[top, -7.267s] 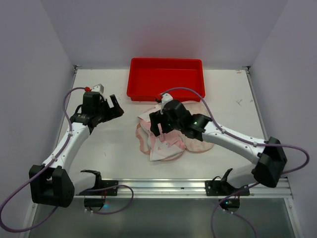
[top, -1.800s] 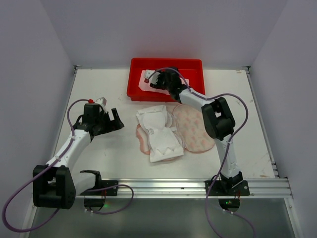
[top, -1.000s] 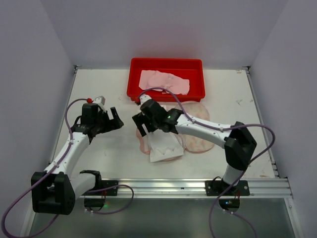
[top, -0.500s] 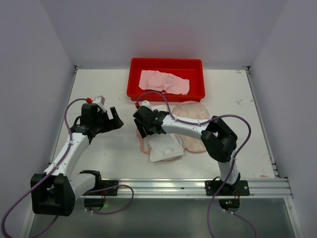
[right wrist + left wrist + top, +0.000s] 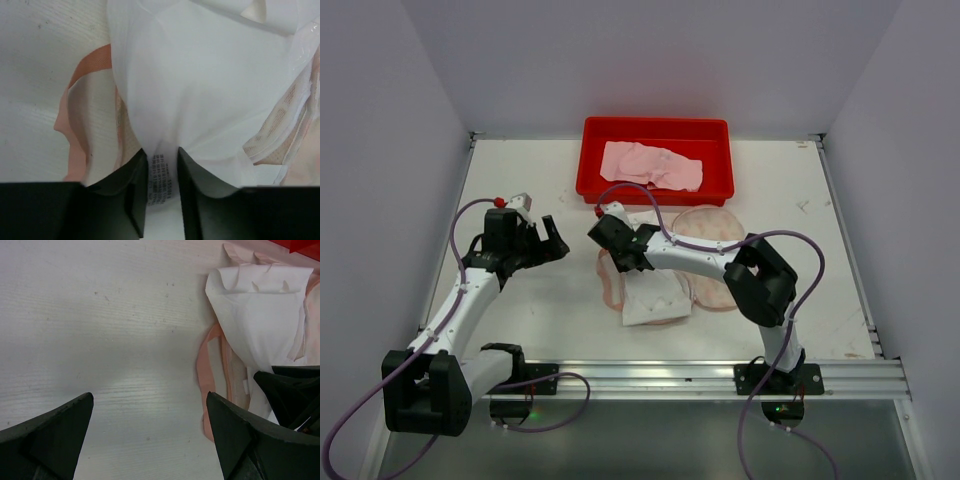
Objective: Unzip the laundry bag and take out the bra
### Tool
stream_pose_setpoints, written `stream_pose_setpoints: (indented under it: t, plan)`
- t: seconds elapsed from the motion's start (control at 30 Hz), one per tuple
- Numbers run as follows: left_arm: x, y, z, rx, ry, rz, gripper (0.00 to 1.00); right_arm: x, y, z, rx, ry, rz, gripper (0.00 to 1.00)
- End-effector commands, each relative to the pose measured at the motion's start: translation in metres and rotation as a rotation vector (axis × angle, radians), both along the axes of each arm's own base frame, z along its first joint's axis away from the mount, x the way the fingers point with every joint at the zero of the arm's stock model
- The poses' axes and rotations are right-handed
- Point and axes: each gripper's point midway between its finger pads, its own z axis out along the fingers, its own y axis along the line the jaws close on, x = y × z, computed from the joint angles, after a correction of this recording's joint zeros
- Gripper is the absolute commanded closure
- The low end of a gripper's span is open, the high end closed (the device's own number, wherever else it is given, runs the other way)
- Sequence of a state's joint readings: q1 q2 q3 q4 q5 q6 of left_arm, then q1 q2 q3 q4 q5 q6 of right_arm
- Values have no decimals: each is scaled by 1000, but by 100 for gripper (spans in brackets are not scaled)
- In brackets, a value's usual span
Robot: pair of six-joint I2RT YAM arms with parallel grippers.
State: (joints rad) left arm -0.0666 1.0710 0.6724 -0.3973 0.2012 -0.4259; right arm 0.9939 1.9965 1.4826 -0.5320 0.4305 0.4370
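The left gripper (image 5: 554, 236) hangs above the bare white table (image 5: 520, 170), at nine o'clock from the bag. Its jaws are spread wide and hold nothing.

In the middle of the table lies the peanut-shaped padded fabric laundry bag (image 5: 712, 262), cream with a salmon-pink print. It is unzipped and laid open. The patterned half lies toward three o'clock and a separate white garment lies on the half toward nine. The right gripper (image 5: 161, 154) is down on the white garment's nine o'clock edge. Its jaws are drawn in narrow and pinch a pucker of the white cloth, with a small printed care label (image 5: 161, 182) caught between them. Just beside that pinch, at nine o'clock, runs the bag's salmon-pink rim band (image 5: 204, 372). It is apart from the fingers.

At twelve o'clock from the bag sits the red rectangular plastic tray (image 5: 588, 160). A soft, pale-pink, crumpled garment lies inside it, and I take this to be the bra (image 5: 652, 166). It is out of the bag and well apart from it.

But the bag is not yet empty, and the step in hand seems to be taking the white garment off it. To do it well, the pinch should stay on the white garment alone and clear of the pink band. The lift should be slow, since the whole soft pouch may drag along. If it does, the free left gripper is well placed to pin the rim at nine o'clock.
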Motion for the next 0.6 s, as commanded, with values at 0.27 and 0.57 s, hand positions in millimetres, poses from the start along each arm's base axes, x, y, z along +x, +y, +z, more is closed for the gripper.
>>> stream_pose_setpoints:
  t: [0.27,0.57]
  plan:
    - [8,5,11,19,-62,3,2,9,-7,46,14,-83,24,100]
    - [8,6,11,21,-60,6,2,-1,-23,178,171,-271,267,100]
